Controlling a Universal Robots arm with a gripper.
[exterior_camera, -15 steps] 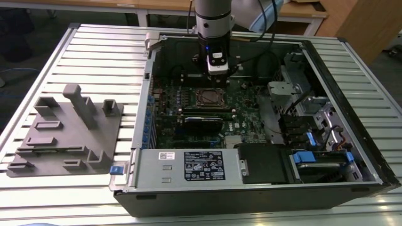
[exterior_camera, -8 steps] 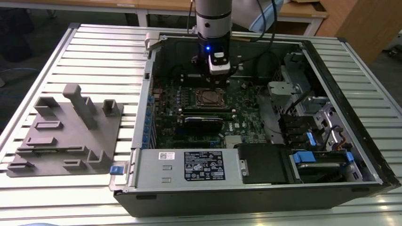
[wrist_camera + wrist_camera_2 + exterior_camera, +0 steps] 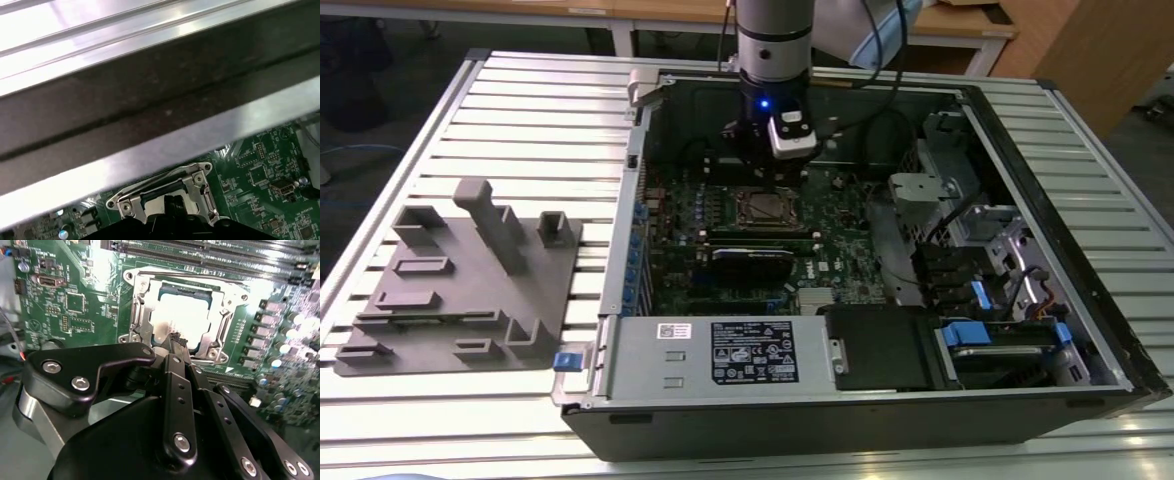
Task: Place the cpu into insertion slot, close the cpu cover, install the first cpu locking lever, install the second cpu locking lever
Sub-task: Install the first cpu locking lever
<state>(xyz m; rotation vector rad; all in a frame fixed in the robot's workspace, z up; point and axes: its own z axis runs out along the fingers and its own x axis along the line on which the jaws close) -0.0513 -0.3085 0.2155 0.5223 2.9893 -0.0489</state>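
A ribbed metal table (image 3: 520,110) carries an open computer case (image 3: 881,400) lying on its side, with a grey plastic fixture block (image 3: 467,280) beside it toward the exterior view's left. Wooden furniture stands behind the table.

Inside the case lies the green motherboard (image 3: 834,235), and near its middle sits the insertion slot (image 3: 762,208). In the second wrist view the cpu (image 3: 182,315), its silver-grey top glaring under the light, lies flat in the socket, and the cpu cover (image 3: 220,322) is folded down around it so that the chip shows through the cover's square cut-out. A thin wire locking lever (image 3: 172,275) runs along the far edge of the frame. Long black memory slots (image 3: 165,252) run beyond the socket.

The gripper (image 3: 176,340) hangs directly over the near edge of the socket. Its black fingers (image 3: 172,370) are drawn narrowly together, the tips meeting just above the cover's edge, with nothing visibly held between them. In the first wrist view the fingertips (image 3: 174,202) sit against the middle of the socket frame, below the case's metal wall (image 3: 150,145).
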